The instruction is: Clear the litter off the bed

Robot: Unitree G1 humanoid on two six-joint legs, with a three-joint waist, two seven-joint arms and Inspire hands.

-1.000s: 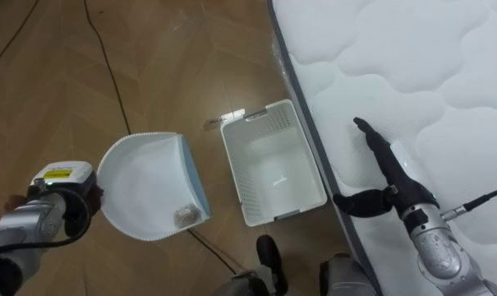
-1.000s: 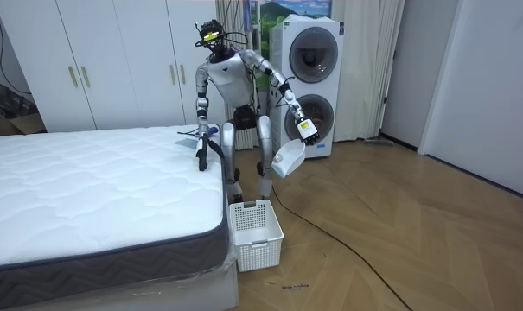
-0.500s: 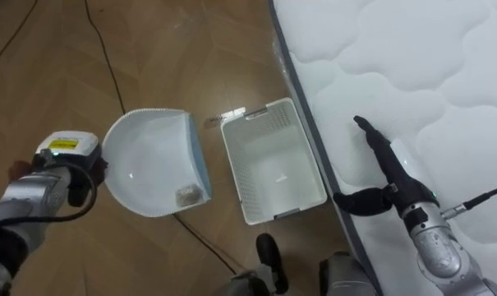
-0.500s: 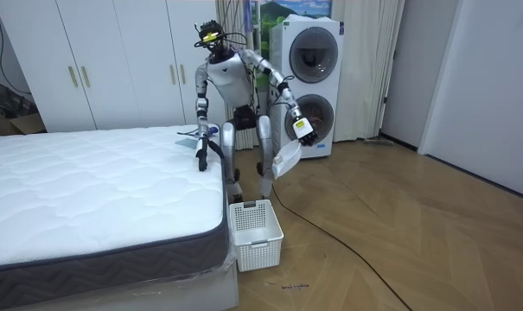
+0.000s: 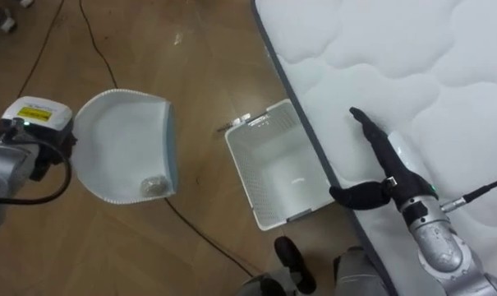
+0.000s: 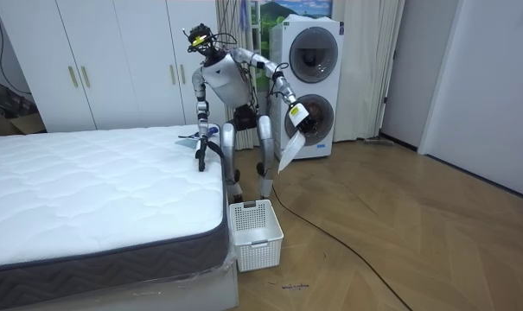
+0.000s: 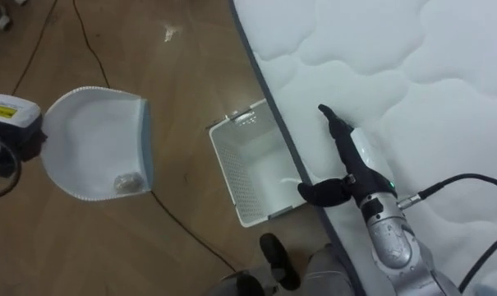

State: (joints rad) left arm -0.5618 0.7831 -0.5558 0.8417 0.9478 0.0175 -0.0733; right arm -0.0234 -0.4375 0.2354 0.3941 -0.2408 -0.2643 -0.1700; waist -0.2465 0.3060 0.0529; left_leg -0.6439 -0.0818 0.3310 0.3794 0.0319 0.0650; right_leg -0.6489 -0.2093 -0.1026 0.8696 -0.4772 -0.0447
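Bearing debris (image 5: 154,186), dustpan (image 5: 117,144) at left hand (image 5: 39,152) (fingers hidden).

the robot stands beside the bed (image 6: 97,186), its left robot hand (image 6: 293,116) holding a steeply tipped dustpan (image 6: 286,150).

On the wooden floor (image 5: 190,74), a white basket (image 5: 273,177) just beside the bed's white mattress (image 5: 412,57).

Silver-grey torso and limbs with black joints. The right hand (image 5: 393,177) has slim black fingers (image 5: 368,131) on a silver forearm with a black cable. A yellow-labelled white tag tops the left wrist.
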